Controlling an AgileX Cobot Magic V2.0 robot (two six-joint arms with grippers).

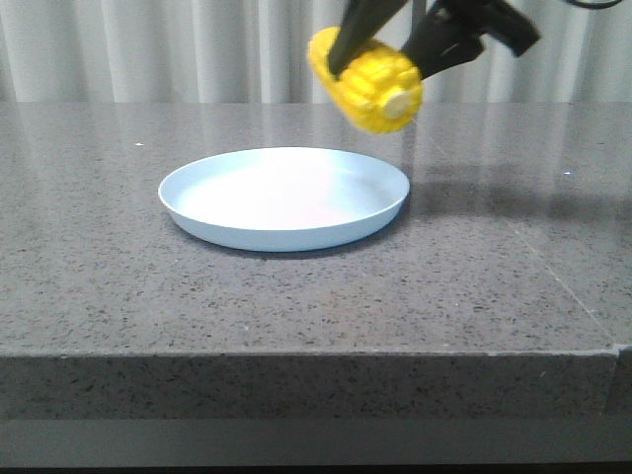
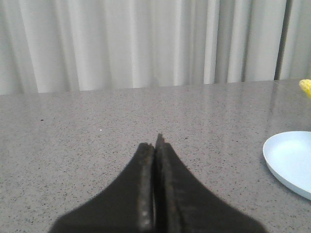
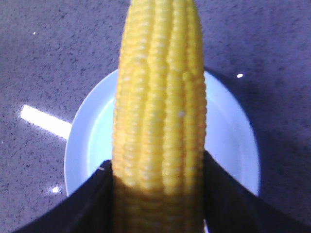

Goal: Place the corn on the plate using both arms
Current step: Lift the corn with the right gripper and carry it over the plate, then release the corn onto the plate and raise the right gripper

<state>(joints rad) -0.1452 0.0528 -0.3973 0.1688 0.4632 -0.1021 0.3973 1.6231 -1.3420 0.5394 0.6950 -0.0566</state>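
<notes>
Glossy yellow corn [image 3: 160, 121], clenched by the right tool [image 3: 158, 194], apparently above the plate [image 3: 87, 141]; left tool [image 2: 155, 145] closed.

A robot test bench in a lab-like room: a grey speckled stone counter [image 1: 296, 296] with pleated white curtains [image 1: 148, 49] hanging behind it.
</notes>
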